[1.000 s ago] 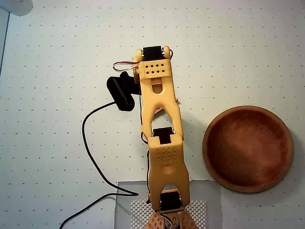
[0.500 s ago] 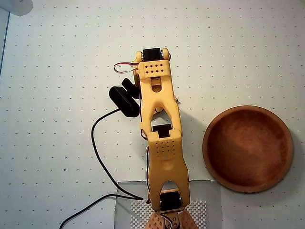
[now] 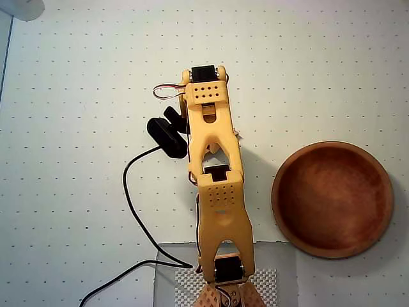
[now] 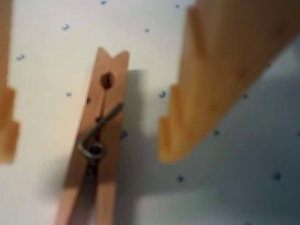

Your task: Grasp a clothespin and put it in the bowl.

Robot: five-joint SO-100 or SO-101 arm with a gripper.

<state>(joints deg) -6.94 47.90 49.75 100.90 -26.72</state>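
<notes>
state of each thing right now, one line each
clothespin: lying flat on the table, between the open fingers, not gripped
claw: open, low around the clothespin, touching nothing
bowl: upright on the table, empty

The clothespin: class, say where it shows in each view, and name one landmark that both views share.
Overhead view: the clothespin shows only in part, near the centre; the arm covers most of it.
Wrist view: the clothespin lies left of centre, running from the upper middle to the bottom edge, between the fingers of the open gripper.
Shared landmark: the pale dotted mat under everything.
</notes>
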